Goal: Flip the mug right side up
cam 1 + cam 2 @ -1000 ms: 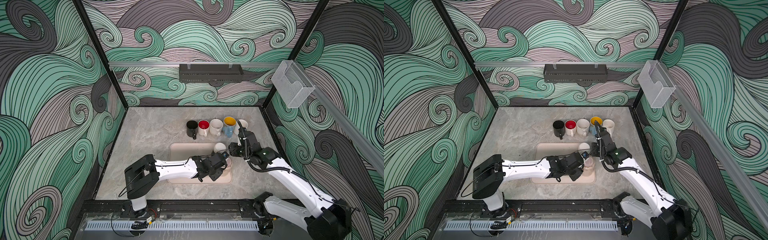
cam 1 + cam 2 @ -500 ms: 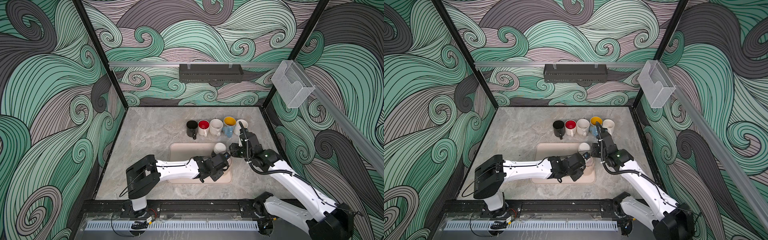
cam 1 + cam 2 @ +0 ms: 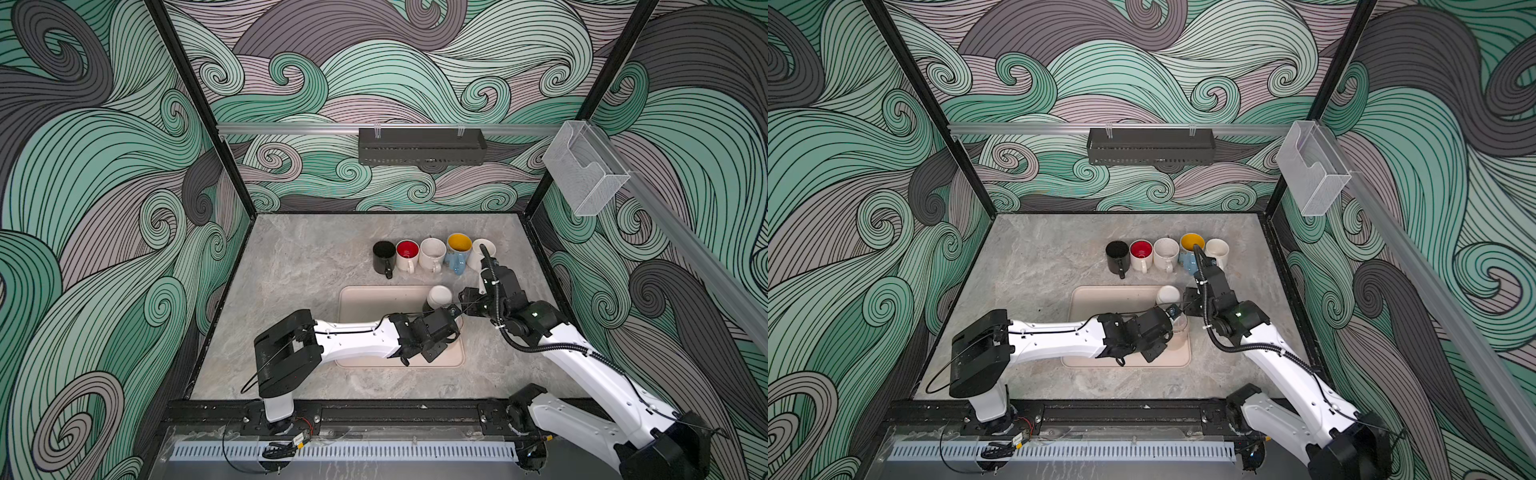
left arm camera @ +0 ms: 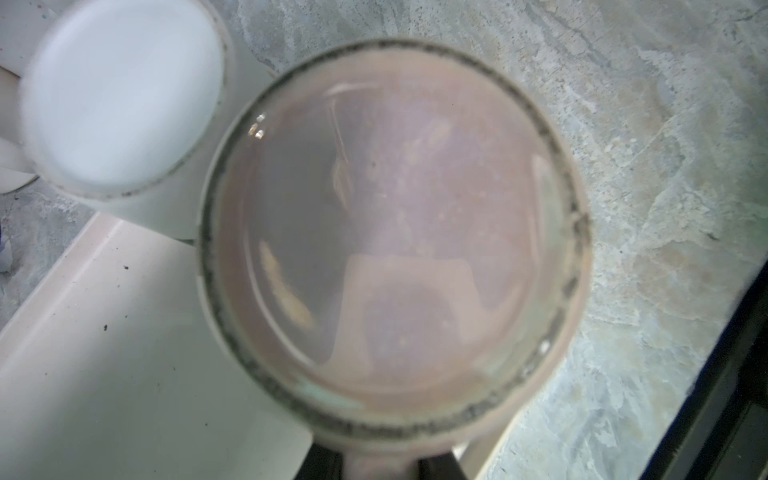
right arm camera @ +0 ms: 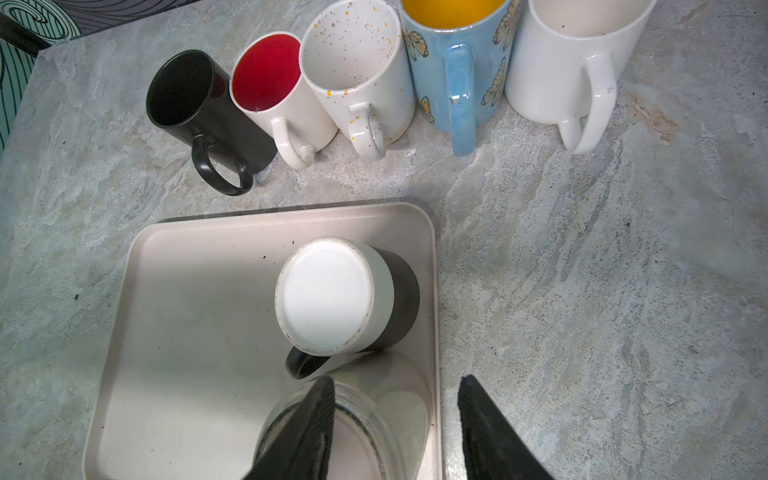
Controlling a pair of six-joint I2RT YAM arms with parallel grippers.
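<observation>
**A:** Nothing flipped yet! The glass mug (image 4: 390, 232) sat base-up on the tray's (image 5: 166, 332) corner.

**B:** The left gripper (image 4: 380, 463) looked pinched on its handle. The right gripper (image 5: 397, 378) hovered above, jaws apart, empty. The black-and-white mug (image 5: 328, 291) alongside was inverted too.

Walls (image 3: 104, 166) on three sides are covered in a swirly wave print, all teal, grey and dusty pink. The corners are marked by black posts (image 3: 199, 104). A silver rail (image 3: 291, 128) is run across the back wall, with a black perforated rack (image 3: 422, 146) hung from it. A white mesh bin (image 3: 582, 170) is fixed on the right. The surface (image 3: 311, 257) is done in grey marble-look stone and is pretty evenly lit.
</observation>
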